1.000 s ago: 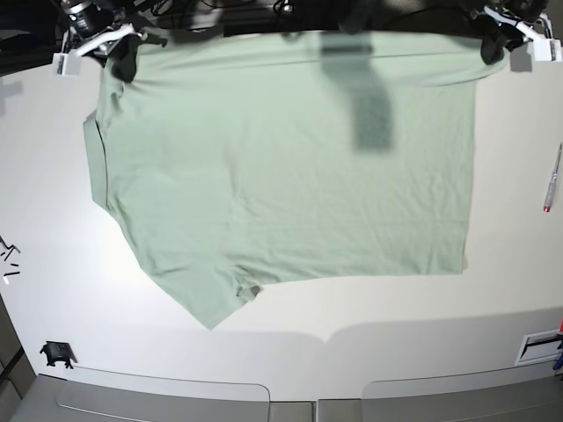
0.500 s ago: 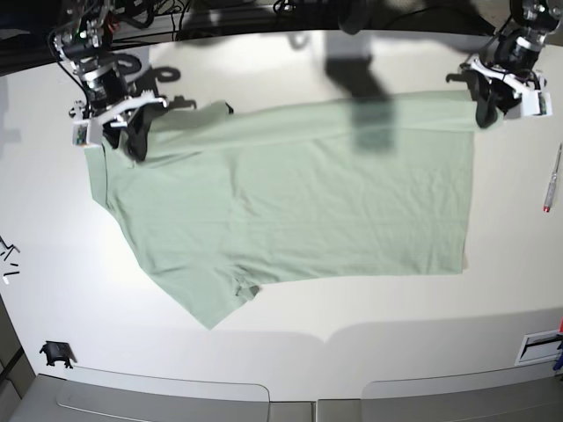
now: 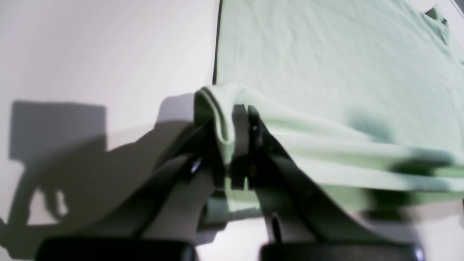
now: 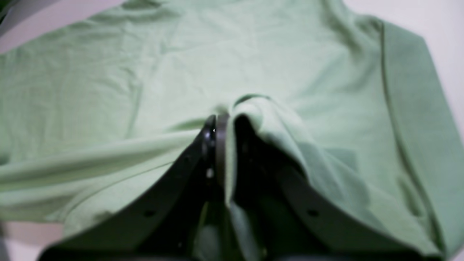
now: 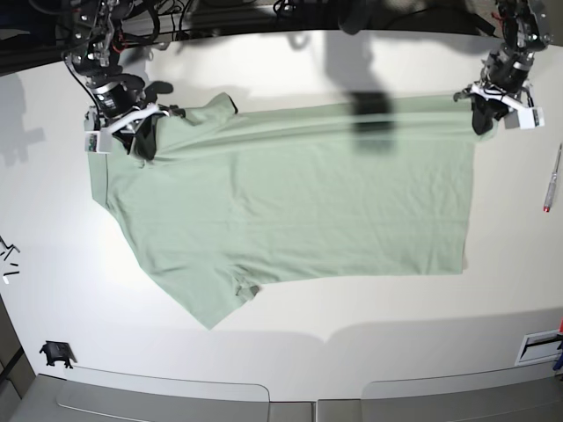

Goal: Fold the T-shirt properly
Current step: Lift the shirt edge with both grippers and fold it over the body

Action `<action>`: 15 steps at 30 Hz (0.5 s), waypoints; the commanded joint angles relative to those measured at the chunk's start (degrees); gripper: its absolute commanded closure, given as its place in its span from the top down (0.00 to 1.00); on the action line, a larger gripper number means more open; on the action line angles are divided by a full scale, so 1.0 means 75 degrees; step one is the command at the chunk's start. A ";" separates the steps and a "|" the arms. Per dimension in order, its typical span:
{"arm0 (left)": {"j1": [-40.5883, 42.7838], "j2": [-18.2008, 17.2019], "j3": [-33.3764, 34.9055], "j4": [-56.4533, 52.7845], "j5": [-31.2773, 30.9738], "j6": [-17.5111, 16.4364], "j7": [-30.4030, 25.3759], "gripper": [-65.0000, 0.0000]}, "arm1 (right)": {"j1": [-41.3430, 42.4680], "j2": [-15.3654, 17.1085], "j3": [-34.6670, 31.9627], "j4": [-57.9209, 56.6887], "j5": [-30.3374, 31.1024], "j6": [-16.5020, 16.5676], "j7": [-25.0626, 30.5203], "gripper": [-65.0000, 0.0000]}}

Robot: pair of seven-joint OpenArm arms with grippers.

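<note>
Near edge of worktop (image 5: 290,360): the white matte worktop lay bare along its near edge; the lower sleeve of the large pale mint-green short-sleeved cloth T-shirt (image 5: 299,211) pointed toward the near-left corner.
Garment body: the T-shirt lay spread across the middle of the worktop, mostly flat, with its far edge raised off the surface and doubled toward the near side.
Right gripper (image 5: 130,134): fingers together, clamped on a bunched fold of the T-shirt at its far-left shoulder; the right wrist view showed cloth pinched between the dark jaws.
Left gripper (image 5: 493,105): fingers together, clamped on the far-right hem corner; the left wrist view showed the rolled hem gripped between the jaws, close above the worktop.
Right edge of worktop: a slim red-tipped pen (image 5: 552,178) lay well apart from the garment.
Step in hand (judgement): a lengthwise fold, far edge carried toward near edge.
Technique (judgement): both grippers should travel level and at equal pace, holding the lifted edge taut, so the fold line runs straight and the edges meet squarely.
</note>
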 commanded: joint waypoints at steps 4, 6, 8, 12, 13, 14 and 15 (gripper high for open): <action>-0.0160 -0.0146 -0.0073 0.0058 -0.0041 0.0029 -0.0262 0.00 | 0.0463 0.0143 -0.0402 -0.0498 -0.0082 -0.0038 0.0332 0.00; -0.0195 -0.0146 -0.0073 0.0058 0.0035 0.0029 -0.0286 0.00 | 0.0697 0.0143 -0.0629 -0.0746 -0.0393 -0.0038 0.0393 0.00; -0.0195 -0.0146 -0.0073 0.0058 0.0297 0.0032 -0.0399 0.00 | 0.0921 0.0143 -0.0807 -0.0956 -0.0659 -0.0044 0.0417 0.00; -0.0189 -0.0149 -0.0073 0.0061 0.0414 0.0029 -0.0367 0.00 | 0.1163 0.0143 -0.0892 -0.1157 -0.0781 -0.0044 0.0414 0.00; -0.0189 -0.0149 -0.0073 0.0061 0.0411 0.0029 -0.0370 0.04 | 0.1186 0.0146 -0.0892 -0.1154 -0.0772 -0.0044 0.0411 0.00; -0.0192 -0.0157 -0.0076 0.0061 0.0408 0.0032 -0.0370 0.16 | 0.1204 0.0163 -0.0883 -0.1151 -0.0758 -0.0044 0.0396 0.01; -0.0189 -0.0195 -0.0076 0.0061 0.0385 0.0029 -0.0364 0.26 | 0.1204 0.0192 -0.0883 -0.1148 -0.0717 -0.0044 0.0399 0.14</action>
